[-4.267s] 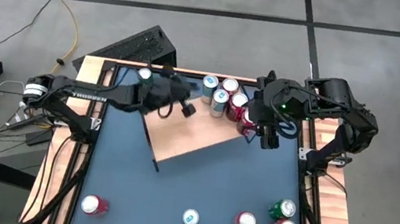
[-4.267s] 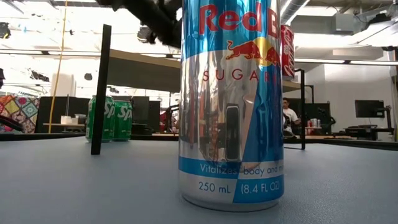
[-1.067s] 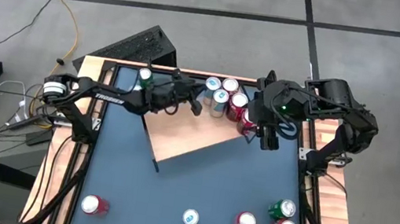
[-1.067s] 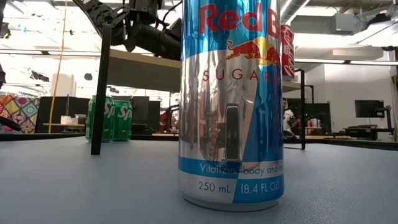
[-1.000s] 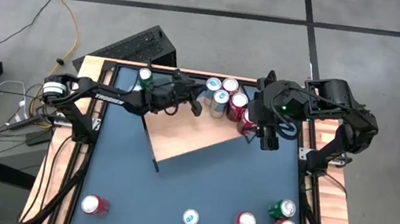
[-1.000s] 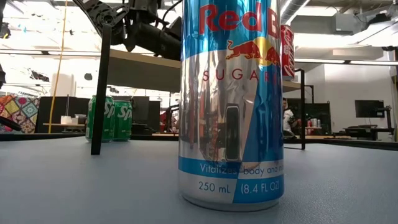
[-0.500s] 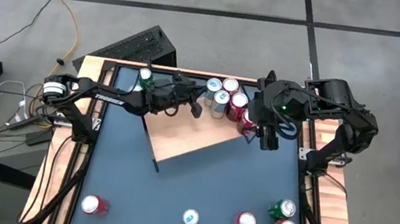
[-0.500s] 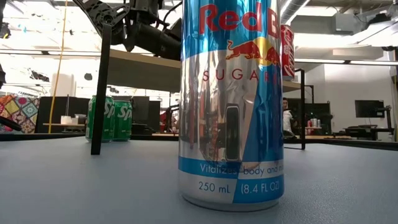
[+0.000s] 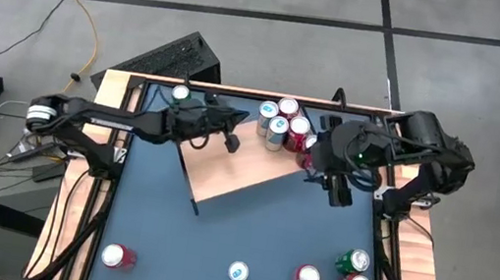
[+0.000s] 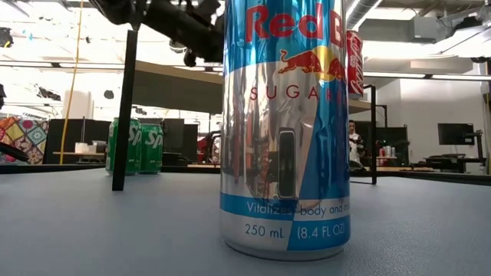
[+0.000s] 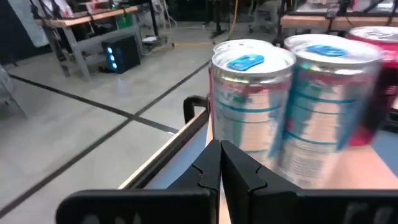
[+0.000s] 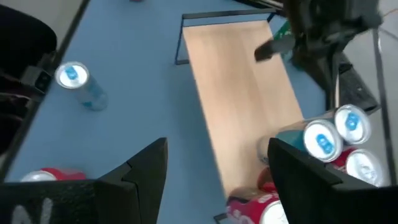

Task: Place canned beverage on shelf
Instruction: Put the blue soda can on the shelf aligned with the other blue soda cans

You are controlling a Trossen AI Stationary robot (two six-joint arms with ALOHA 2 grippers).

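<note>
Light wood shelf (image 9: 246, 164) on black legs, left end effector (image 11: 220, 163) closed empty, right end effector (image 12: 217, 165) wide

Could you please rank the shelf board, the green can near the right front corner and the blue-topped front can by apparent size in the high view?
1. Shelf board, clearly largest.
2. Green can.
3. Blue-topped can, slightly smaller across; the gap is small.

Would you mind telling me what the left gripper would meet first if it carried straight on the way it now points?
Most likely the nearer silver-and-blue can on the shelf: the left gripper, jaws shut, points at it. How far off it stands is unclear.
</note>
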